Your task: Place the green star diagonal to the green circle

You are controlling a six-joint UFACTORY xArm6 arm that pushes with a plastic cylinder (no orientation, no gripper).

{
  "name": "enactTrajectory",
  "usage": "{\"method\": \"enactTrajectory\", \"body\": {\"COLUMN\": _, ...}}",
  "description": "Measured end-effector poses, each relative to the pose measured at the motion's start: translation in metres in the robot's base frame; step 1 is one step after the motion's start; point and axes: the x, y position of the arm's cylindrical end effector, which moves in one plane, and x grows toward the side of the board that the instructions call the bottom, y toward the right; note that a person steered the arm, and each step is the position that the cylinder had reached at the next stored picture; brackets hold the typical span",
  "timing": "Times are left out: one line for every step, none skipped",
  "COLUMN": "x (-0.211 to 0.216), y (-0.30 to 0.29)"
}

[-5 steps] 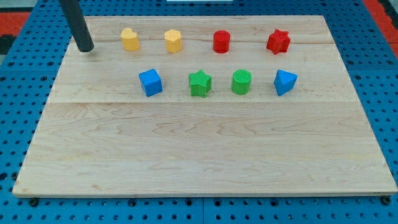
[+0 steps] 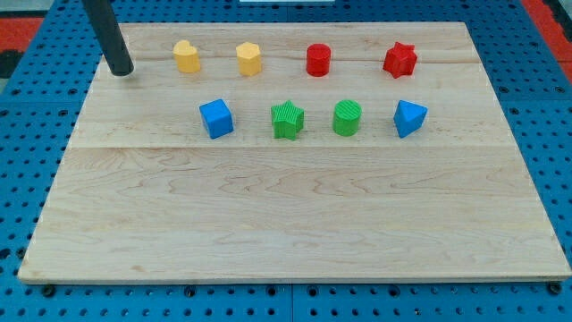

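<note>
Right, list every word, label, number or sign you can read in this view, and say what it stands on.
None: no readable text, number or sign shows on the wooden board, on any block such as the green star or green circle, on my tip, or on the blue pegboard.

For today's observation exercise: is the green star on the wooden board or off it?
On the board. The green star sits well inside the wooden board, just beside the green circle on the view's left, in the same row.

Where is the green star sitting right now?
The green star sits in the lower row of blocks, just left of the view's centre, between the blue cube on its left and the green circle on its right.
</note>
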Motion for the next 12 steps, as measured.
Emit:
{"method": "enactTrajectory", "body": {"x": 0.014, "y": 0.023}}
{"method": "enactTrajectory", "body": {"x": 0.025, "y": 0.109}}
{"method": "enactTrajectory", "body": {"x": 0.049, "y": 0.179}}
{"method": "enactTrajectory", "body": {"x": 0.060, "y": 0.253}}
{"method": "enactTrajectory", "body": {"x": 0.130, "y": 0.278}}
{"method": "enactTrajectory", "body": {"x": 0.184, "y": 0.259}}
{"method": "enactTrajectory", "body": {"x": 0.155, "y": 0.270}}
{"method": "enactTrajectory", "body": {"x": 0.106, "y": 0.259}}
{"method": "enactTrajectory", "body": {"x": 0.104, "y": 0.259}}
{"method": "enactTrajectory", "body": {"x": 0.083, "y": 0.298}}
{"method": "enactTrajectory", "body": {"x": 0.082, "y": 0.265}}
{"method": "enactTrajectory", "body": {"x": 0.086, "y": 0.216}}
